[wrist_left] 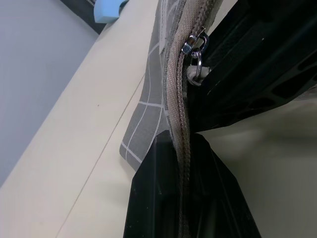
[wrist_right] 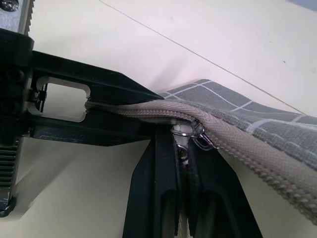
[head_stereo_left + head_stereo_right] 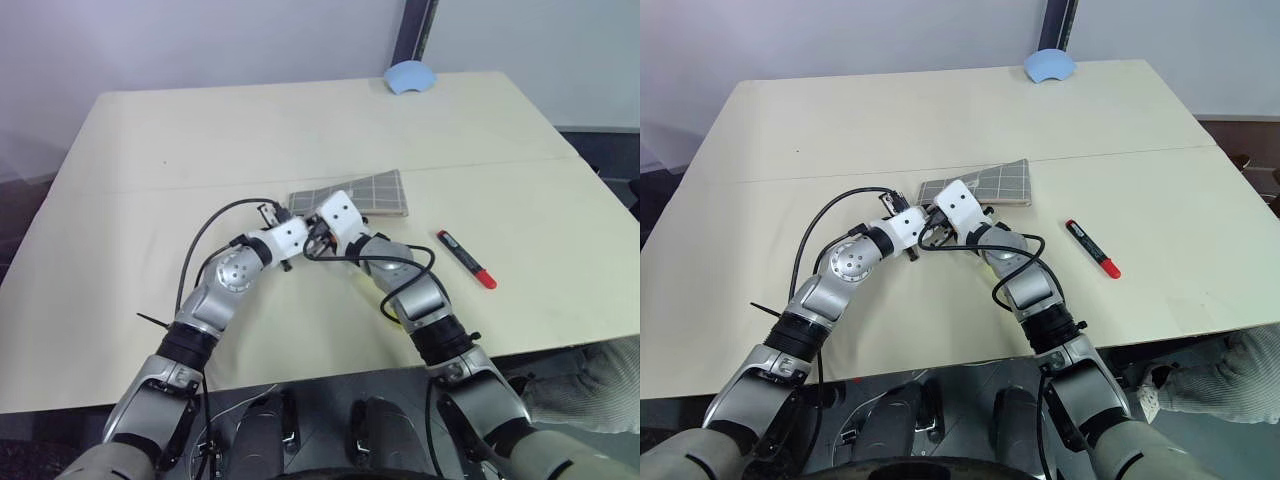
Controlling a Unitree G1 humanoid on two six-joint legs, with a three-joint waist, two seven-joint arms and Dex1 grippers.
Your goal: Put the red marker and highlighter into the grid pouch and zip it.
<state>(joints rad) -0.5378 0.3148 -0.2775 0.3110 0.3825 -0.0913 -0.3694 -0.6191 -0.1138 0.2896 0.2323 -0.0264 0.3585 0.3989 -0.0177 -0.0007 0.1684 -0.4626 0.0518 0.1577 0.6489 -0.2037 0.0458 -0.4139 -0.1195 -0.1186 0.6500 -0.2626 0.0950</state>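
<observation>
Grid pouch (image 3: pixel 372 193) lies mid-table, soft and floppy. Its zip-edge end is clamped by left gripper (image 2: pixel 148 106). Right gripper (image 1: pixel 198 74) is closed, apparently on zip pull (image 2: pixel 190 133). Red marker (image 3: pixel 465 258) lies right of pouch, outside.

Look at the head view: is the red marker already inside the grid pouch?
No, the red marker lies on the table, apart from the grid pouch.

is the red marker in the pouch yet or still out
Out: the red marker lies bare on the table, apart from the grid pouch.
</observation>
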